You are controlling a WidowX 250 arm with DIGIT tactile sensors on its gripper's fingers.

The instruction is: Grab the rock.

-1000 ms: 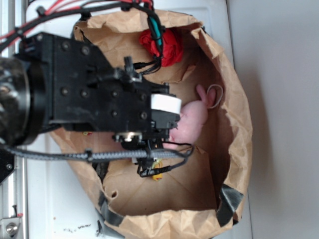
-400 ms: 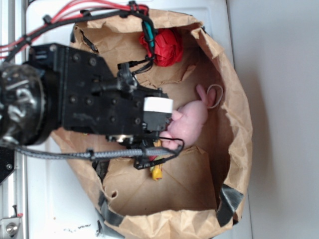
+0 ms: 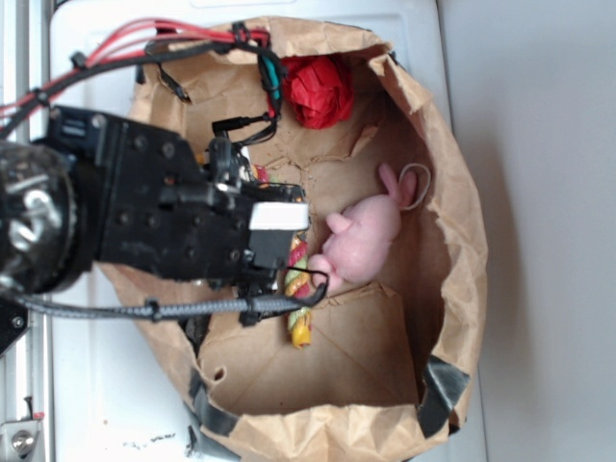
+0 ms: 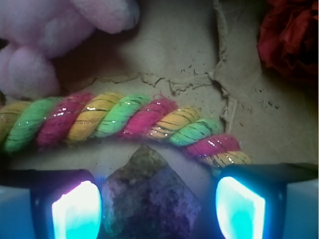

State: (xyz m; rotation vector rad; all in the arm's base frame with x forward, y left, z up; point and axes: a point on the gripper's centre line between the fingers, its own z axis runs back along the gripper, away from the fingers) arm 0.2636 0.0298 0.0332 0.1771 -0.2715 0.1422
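Note:
The rock (image 4: 149, 196), a dark, rough, speckled chunk with a pointed top, lies on the brown paper floor at the bottom of the wrist view. My gripper (image 4: 158, 209) is open and straddles it. The left pad (image 4: 77, 211) is right beside the rock's edge, and the right pad (image 4: 239, 209) stands off with a gap. In the exterior view the black arm head (image 3: 192, 221) covers the rock, and the fingers are hidden under it.
A striped red-yellow-green rope cane (image 4: 119, 119) (image 3: 298, 289) lies just beyond the rock. A pink plush toy (image 3: 361, 241) (image 4: 45, 45) sits past the rope. A red paper ball (image 3: 322, 91) is at the bag's far side. Brown paper bag walls (image 3: 462, 241) ring everything.
The arm head has shifted left, away from the pink plush, uncovering the plush's side and the rope cane.

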